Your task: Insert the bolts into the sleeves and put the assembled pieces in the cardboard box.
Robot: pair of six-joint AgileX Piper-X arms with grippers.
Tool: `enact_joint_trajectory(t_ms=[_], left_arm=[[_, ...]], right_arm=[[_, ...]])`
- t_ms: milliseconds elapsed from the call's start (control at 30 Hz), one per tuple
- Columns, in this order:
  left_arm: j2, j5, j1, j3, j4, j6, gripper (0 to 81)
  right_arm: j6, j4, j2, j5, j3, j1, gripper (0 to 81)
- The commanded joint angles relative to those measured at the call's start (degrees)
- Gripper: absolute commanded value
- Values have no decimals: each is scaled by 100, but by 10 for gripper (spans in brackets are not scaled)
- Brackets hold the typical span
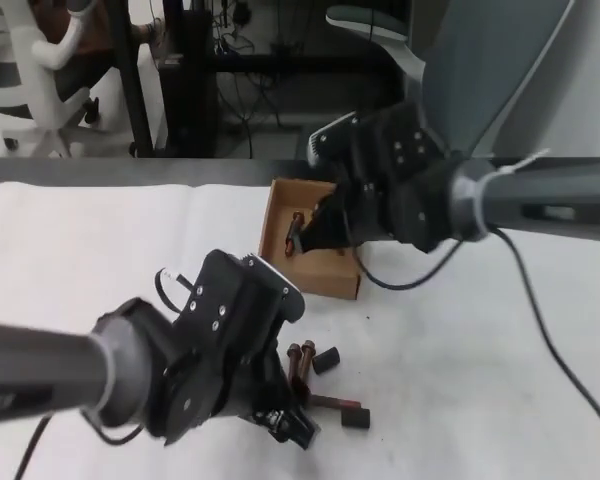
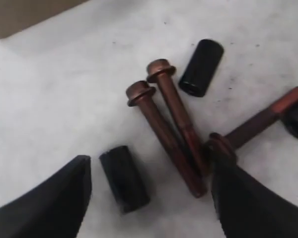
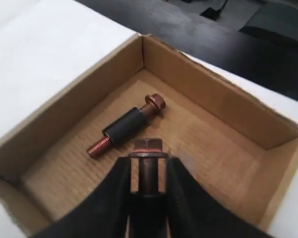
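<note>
A bolt (image 3: 148,148) is clamped head-outward along the fingers of the right gripper (image 3: 148,166), directly above the floor of the cardboard box (image 3: 213,99) near an assembled piece (image 3: 123,128) lying there, while the left gripper (image 2: 154,193) is held spread wide over a loose sleeve (image 2: 124,178).

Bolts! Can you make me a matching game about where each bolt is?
Things:
1. sleeved bolt
2. bolt pair
3. lone bolt

Places:
A. gripped in the right pincer
B. lying flat in the box
C. side by side on the bench

Pairs: 1-B, 2-C, 3-A
</note>
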Motion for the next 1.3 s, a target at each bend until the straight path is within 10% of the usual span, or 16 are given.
enact_joint_trajectory(t_ms=[0,233,500,633,900,1267], left_arm=[[104,-66,204,-227,359,30,641],[117,-66,537,-292,211,237,641],[551,-66,537,-584,451,250,641],[883,-154,537,-836,966,223,567],[934,-214,537,-1270,1776,198,27],[-15,-864,776,-1156,2599,252,18]], right_arm=[[41,343,306,-39,-480,-54,6],[41,417,615,-39,-752,-74,27],[177,959,465,79,-752,-74,655],[257,2200,32,603,-752,-74,560],[1472,5176,-671,667,-752,99,504],[-235,5407,-703,-13,-725,992,504]])
